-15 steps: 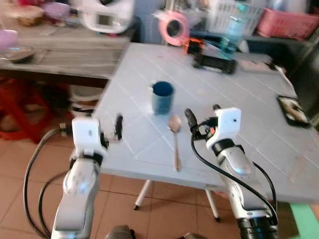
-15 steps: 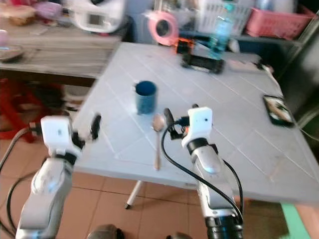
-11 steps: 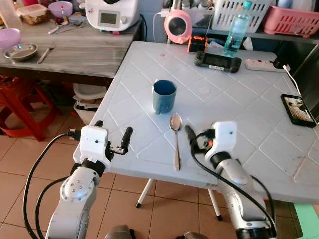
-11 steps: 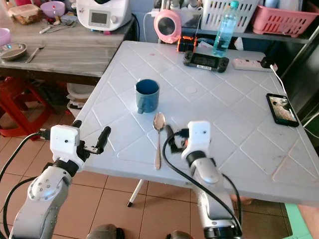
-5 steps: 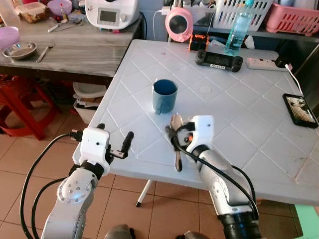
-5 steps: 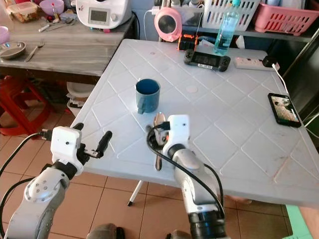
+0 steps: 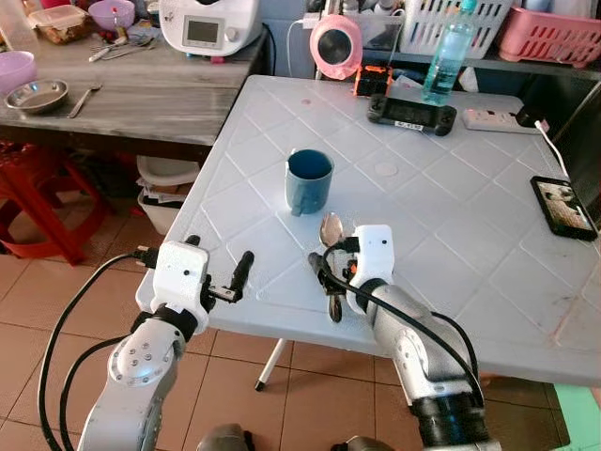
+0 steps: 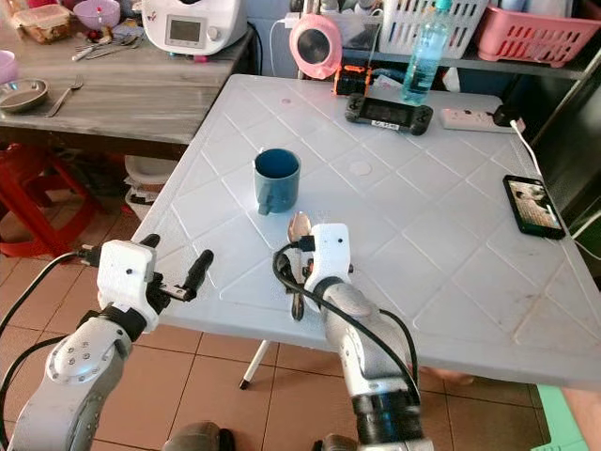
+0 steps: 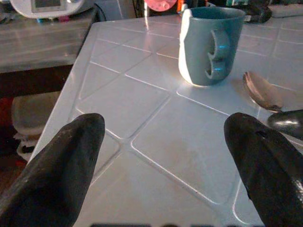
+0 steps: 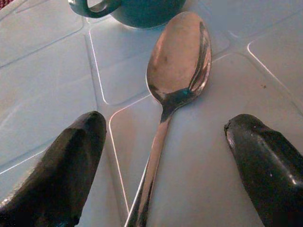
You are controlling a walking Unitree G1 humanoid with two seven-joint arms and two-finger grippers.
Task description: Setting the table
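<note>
While the right gripper (image 10: 163, 142) is wide open and empty over the shiny metal spoon (image 10: 177, 71) near the white plastic table's (image 7: 470, 207) front edge, it should descend centred on the handle. The left gripper (image 9: 161, 142), open and empty too, waits at the front left corner.

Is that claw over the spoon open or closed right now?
Open. The right gripper has its two black fingers spread wide, one on each side of the spoon handle, not touching it.

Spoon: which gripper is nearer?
Right. The right gripper straddles the spoon handle, fingers open; the left gripper hovers over the table's front left corner.
</note>
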